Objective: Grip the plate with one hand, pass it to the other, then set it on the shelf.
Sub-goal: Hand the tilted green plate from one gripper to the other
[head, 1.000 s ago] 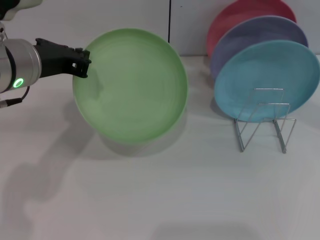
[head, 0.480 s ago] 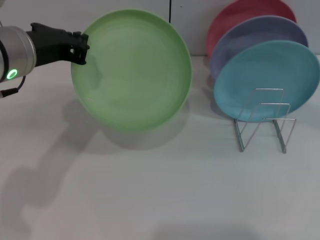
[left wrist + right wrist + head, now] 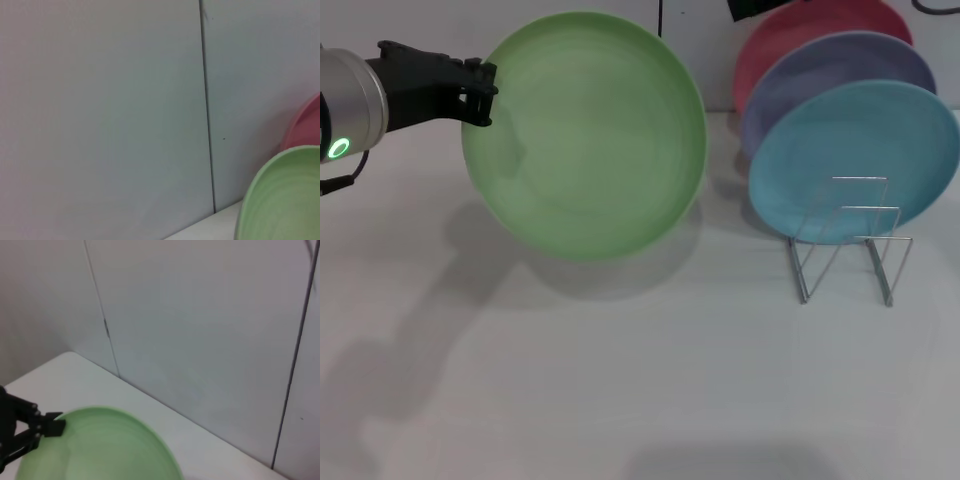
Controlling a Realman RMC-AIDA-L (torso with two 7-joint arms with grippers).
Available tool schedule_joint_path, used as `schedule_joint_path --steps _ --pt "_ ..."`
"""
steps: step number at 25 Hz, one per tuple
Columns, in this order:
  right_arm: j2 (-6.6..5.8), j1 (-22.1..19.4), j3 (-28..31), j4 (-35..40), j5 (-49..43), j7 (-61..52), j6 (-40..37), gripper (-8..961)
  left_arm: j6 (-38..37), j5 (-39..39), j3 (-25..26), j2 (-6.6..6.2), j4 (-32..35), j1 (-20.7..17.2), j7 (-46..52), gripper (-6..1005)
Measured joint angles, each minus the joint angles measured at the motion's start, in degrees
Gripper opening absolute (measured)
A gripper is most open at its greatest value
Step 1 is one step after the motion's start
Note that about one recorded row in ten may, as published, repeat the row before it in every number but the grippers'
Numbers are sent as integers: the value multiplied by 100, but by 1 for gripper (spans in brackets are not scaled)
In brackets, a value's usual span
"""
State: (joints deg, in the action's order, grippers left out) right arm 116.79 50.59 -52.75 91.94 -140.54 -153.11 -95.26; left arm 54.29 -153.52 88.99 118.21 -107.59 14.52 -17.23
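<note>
Above the left half of the white table (image 3: 620,380), the plate (image 3: 585,135) hung clear of the surface, tipped up so that its hollow face looked toward the head camera. It was round and matte light green, with faint concentric rings across the shallow well and a low raised rim that caught a paler edge of light along the top. A soft shadow lay on the table beneath and to the left of it. The left gripper (image 3: 475,95), black with two fingers, was clamped on the plate's rim at its upper left edge, one finger showing over the face of the plate; behind it ran the silver cylindrical arm with a small green light. The right wrist view showed the same grip from farther off, the black fingers pinched on the green rim. Well to the right stood the shelf (image 3: 848,240), a thin silver wire rack with upright loops and angled legs, resting on the table. A turquoise plate (image 3: 855,160) stood on edge behind its wires, a lavender plate (image 3: 840,75) behind that, and a pink-red plate (image 3: 810,35) rearmost against the pale wall. A dark piece at the top edge near the pink-red plate was the right gripper.
</note>
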Motion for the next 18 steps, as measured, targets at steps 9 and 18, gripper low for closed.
schedule_joint_path --steps 9,18 --pt "-28 414 -98 -820 -249 99 438 756 -37 95 -73 0 8 -54 -13 33" --pt "-1 611 -472 -1484 -255 202 712 742 -58 94 -145 0 32 -50 -17 33"
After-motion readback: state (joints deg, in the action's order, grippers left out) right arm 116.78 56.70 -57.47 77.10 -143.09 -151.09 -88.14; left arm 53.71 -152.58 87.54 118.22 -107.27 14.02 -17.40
